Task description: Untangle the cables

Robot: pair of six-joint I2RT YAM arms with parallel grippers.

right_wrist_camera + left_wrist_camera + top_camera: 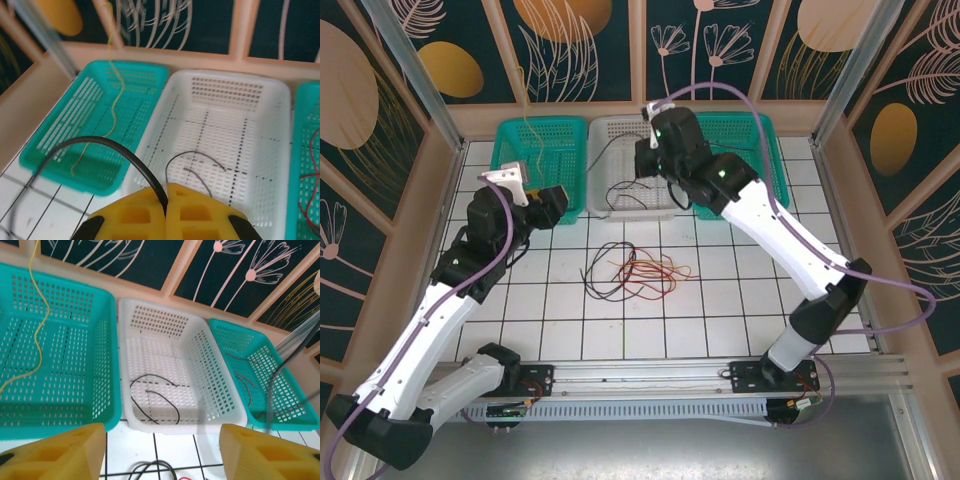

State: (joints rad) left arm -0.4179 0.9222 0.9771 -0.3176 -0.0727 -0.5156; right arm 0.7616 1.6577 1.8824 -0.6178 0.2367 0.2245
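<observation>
Right now, two white robot arms are reaching across a white tiled table [740, 300] toward three baskets sitting side by side along its far edge. The right gripper [165, 200] is hovering above the near side of the white basket [280, 105] in the middle. It is pressing its yellow fingers [200, 220] fully together and pinching a black cable [100, 142] between them. That cable is arcing out to the left and dropping toward the tiles. The left gripper [162, 455] is hanging just in front of the left teal basket [107, 365], its jaws spreading wide apart and gripping nothing. A yellow cable [37, 335] is lying in that basket, one end running up past the far rim. A second black cable [160, 390] is curling on the floor of the white basket. The right teal basket [300, 405] is holding a few thin strands, one of them a red cable [307, 177]. The loose tangle of cables [635, 270], red, black and orange-yellow strands crossing one another, is lying on the tiles in front of the baskets, between the two arms and apart from both grippers.
</observation>
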